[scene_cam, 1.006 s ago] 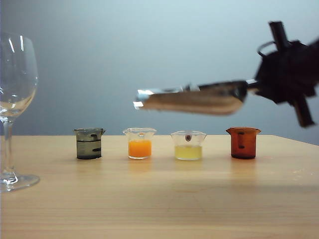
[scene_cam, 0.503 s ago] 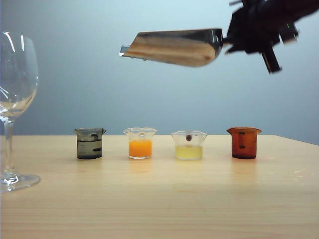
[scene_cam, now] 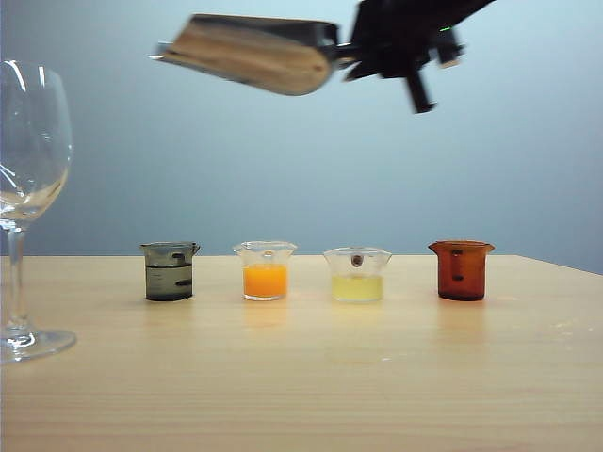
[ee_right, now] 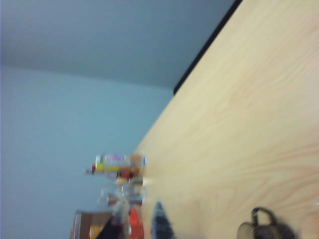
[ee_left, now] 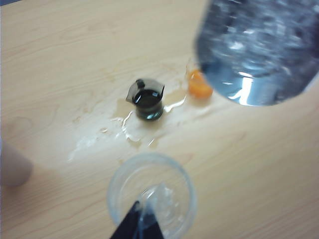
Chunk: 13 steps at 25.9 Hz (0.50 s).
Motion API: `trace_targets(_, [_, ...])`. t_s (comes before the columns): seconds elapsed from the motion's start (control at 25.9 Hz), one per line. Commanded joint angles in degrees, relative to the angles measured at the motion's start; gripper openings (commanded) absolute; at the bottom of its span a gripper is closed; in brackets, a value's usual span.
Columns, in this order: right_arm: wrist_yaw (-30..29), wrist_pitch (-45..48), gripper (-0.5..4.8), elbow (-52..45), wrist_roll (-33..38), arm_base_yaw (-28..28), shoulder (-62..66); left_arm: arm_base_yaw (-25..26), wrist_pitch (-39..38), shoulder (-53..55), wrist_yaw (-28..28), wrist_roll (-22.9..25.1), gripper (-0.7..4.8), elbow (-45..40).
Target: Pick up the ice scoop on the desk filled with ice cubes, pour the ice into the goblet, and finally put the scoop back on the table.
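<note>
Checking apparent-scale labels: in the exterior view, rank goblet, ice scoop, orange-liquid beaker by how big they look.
1. Goblet, but nearest the camera and cut off, so unsure.
2. Ice scoop, held high by the right gripper.
3. Orange-liquid beaker.

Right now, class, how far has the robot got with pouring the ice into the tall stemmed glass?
Done: the right gripper holds the shiny steel ice scoop lifted high over the beakers. In hand: it carries the glassy ice cubes toward the clear goblet at the left edge. Left: pouring, since the goblet's bowl shows no ice, then setting the scoop on the wooden table.

Silver ice scoop (scene_cam: 250, 52), orange-filled beaker (scene_cam: 265, 271), light wood-grain table (scene_cam: 301, 377)
</note>
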Motion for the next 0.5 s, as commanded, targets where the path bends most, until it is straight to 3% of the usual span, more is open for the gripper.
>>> trace_targets(0.04, [-0.6,1.8,-0.07,4.6,1.1,2.6,2.8,0.2,-2.4,-0.3,-0.9,3.8,-0.05,0.3])
trace_targets(0.5, [-2.1,-0.8,-0.07,17.4,0.7,8.8,12.8,2.8,-6.5,-3.8,-2.2,2.2,-0.05,0.3])
